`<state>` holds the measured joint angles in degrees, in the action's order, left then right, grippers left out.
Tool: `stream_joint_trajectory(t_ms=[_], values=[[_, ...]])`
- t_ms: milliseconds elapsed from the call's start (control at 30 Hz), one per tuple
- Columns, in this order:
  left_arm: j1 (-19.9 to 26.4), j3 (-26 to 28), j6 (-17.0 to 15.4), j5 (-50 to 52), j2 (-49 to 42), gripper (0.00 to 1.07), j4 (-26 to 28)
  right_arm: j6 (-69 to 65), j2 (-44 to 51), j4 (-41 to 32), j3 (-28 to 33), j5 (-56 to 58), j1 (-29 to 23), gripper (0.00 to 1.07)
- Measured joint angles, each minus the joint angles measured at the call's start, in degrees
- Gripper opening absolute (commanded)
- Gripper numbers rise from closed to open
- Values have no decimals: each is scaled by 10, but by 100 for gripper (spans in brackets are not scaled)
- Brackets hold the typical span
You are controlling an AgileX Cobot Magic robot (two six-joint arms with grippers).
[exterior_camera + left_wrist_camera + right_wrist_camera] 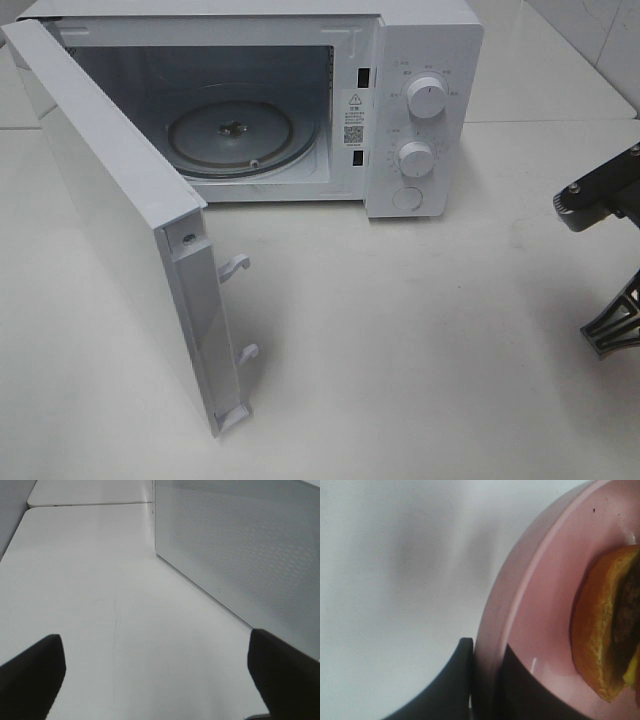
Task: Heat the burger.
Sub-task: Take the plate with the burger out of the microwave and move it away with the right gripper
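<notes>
On the table (420, 340), microwave (420, 120) door (120, 230) stands open; left fingers (30, 675) spread, right fingers (457, 680) clamp the pink plate (520, 605) bearing the burger (602, 630)

High view facing microwave (300, 100), wrist views close

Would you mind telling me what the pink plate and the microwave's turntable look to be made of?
Pink plate: probably plastic or glazed ceramic; smooth, with a soft sheen along its rim. Turntable: apparently clear glass; glossy, and its ribbed rings and centre hub show through it.

Bright, even, washed-out light; close wrist views blurred.
</notes>
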<state>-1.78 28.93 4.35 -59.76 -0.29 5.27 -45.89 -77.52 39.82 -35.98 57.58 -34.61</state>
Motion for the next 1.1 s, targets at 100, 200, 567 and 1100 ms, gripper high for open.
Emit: stream_joint_trajectory(t_ms=[100, 200, 567, 1100], values=[[0, 0, 0, 0, 0, 90, 0, -16, -22, 1, 0, -10, 0, 0], [0, 0, 0, 0, 0, 90, 0, -19, -29, 1, 0, -13, 0, 0], [0, 0, 0, 0, 0, 90, 0, -86, -106, 22, 0, -48, 0, 1], [0, 0, 0, 0, 0, 90, 0, -163, -204, 40, -1, -83, 0, 1]])
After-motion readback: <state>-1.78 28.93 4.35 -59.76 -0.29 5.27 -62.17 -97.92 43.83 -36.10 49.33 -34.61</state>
